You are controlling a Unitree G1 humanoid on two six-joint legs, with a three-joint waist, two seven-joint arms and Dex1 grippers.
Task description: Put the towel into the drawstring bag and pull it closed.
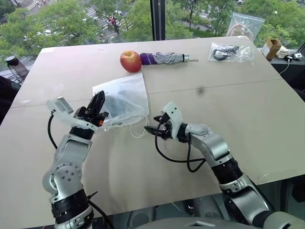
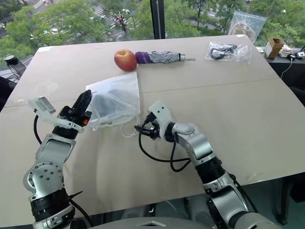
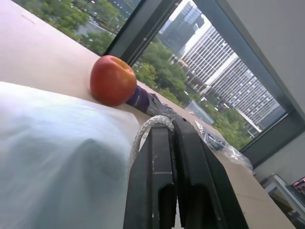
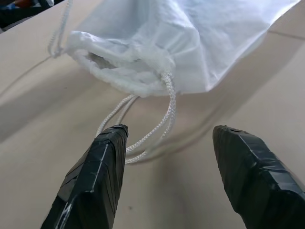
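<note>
Head views, bag: the white drawstring bag (image 1: 125,98) lies on the tabletop (image 1: 228,109), mouth toward the robot, a darker mass showing dimly through the thin cloth (likely the towel, though I cannot make out its colour).
Head views, left gripper: the left gripper (image 1: 97,106) is at the bag's left mouth corner, raised off the tabletop, fingers pressed together.
Head views, right gripper: the right gripper (image 1: 151,129) sits low, just beside the cord loops (image 1: 138,131) that spill from the mouth's right corner, not yet on them.
Head views, other things: an apple (image 1: 130,61) and a folded umbrella (image 1: 164,58) lie beyond the bag, well apart from the work.
Left wrist view: the black fingers are shut on a white cord (image 3: 147,131), which arches over their tips; bag fabric billows beside them.
Right wrist view: the fingers (image 4: 97,167) stand spread, with the twin cord loops lying on the tabletop near one finger; the gathered mouth (image 4: 119,67) is half puckered, not closed.
Handling: the bag is light, limp and slithery, so it will drag along if tugged from one side only.
Where to grip: take the right-hand loop near its bend and pull away from the left cord, which should cinch the mouth.
</note>
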